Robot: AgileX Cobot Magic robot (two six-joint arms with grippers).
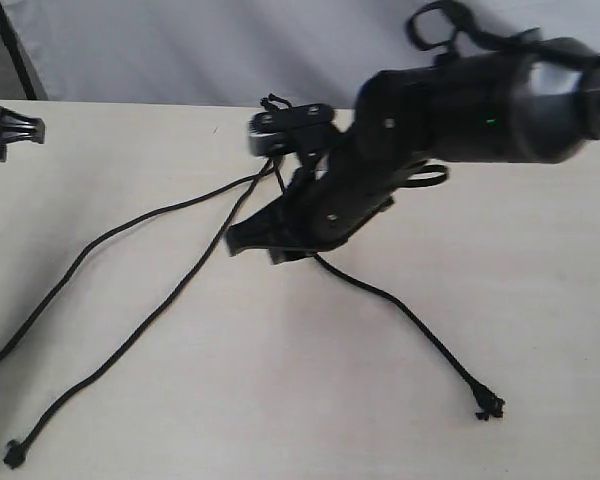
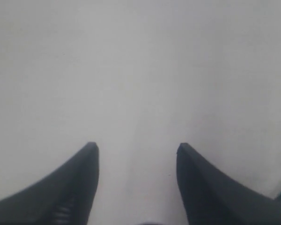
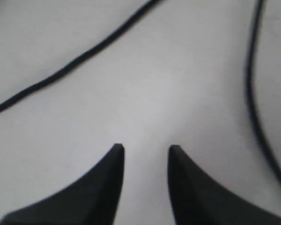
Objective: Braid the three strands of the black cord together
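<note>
Light, soft and limp by the look of it, this black cord: no stiffness to keep a shape once let go, and likely to drag its neighbours along when tugged. Best pinched on one of the three strands, partway along and clear of the other two, squarely across the thin weave. Not at the frayed ends, which are too small and apt to slip out.

Thin, matte and woven. Gathered at a clip near the far edge of the pale table, with short loops beyond it. Fanned out loose from there, with no braid to be seen along the open lengths. Close to the clip, hidden by the arm, so cannot tell there. Two tails toward the left, the outer cut off by the picture's edge, the inner ending in the left knot near the front. The third toward the front right, ending in the right knot.

Just in front of the clip, over the start of the strands, the right gripper: jaws parted, bare table between them, nothing held. In its wrist view, a strand to either side of the tips, neither inside the gap.

Away from the strands, the left gripper: spread wide over bare table, empty.
</note>
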